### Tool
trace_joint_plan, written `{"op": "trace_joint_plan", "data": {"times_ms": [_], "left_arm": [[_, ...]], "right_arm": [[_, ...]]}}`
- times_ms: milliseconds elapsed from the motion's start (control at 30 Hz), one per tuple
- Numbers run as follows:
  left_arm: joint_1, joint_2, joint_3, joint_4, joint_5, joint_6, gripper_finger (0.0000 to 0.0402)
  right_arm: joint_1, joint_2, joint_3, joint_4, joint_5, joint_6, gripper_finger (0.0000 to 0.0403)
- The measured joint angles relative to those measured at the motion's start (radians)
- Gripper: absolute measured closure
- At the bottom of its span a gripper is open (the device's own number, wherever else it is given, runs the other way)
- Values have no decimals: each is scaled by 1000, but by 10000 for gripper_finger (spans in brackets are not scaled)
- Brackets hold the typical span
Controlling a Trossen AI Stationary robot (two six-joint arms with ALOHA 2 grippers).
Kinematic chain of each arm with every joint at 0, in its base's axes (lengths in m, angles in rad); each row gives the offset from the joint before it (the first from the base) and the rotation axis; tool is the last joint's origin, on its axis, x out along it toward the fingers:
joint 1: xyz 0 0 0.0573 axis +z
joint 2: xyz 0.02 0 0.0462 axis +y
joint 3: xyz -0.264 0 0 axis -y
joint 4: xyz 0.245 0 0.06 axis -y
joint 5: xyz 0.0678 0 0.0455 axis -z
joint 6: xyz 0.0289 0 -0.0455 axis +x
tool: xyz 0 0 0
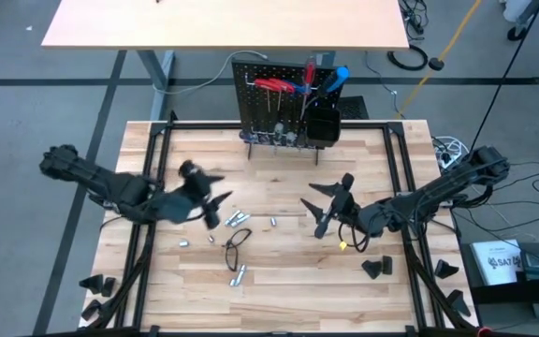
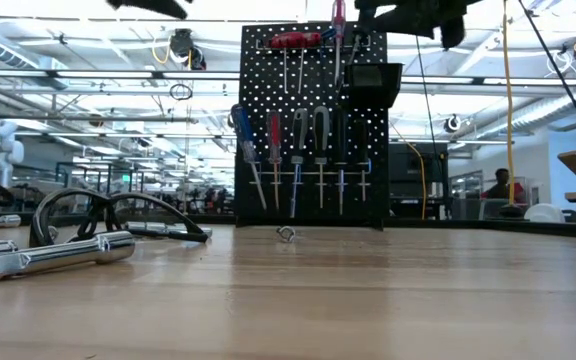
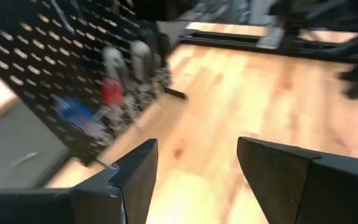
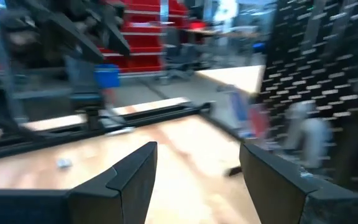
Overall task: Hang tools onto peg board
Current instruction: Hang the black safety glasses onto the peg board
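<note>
Fingers of both arms stand spread and empty: left fingers [image 1: 215,208] and right fingers [image 1: 330,208] hang over mid-desk, nothing between them. Board [image 1: 286,103] stands at the far edge, screwdrivers and T-handled drivers already hung. Loose bits [image 1: 238,219] lie near the desk's centre. Judgement: small steel, stiff, light, slick; likely to roll. Pinch across the shaft, mid-length.

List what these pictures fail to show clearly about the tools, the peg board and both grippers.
- Peg board: the high view sees it steeply from above, so its lower row of tools is foreshortened.
- Loose metal pieces on the table: too small in the high view to name.
- Left gripper and right gripper: open and empty, but motion blur smears the board behind them.
- Low view: both arms cut off by the top edge.
</note>
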Motion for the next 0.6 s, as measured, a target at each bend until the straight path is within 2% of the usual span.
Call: {"op": "trace_joint_plan", "data": {"times_ms": [167,367,467,600], "left_arm": [[-105,-88,-233,191,51,-13,173],[-158,-94,-467,511,280,-12,173],[-164,-94,-549,630,375,-2,173],[-162,-94,-626,749,398,60,173]], "right_arm": [[-16,37,0,43,-199,141,181],[-31,114,1,161,-351,237,181],[-44,165,36,167,-363,267,181],[-58,261,112,78,-358,374,181]]}}
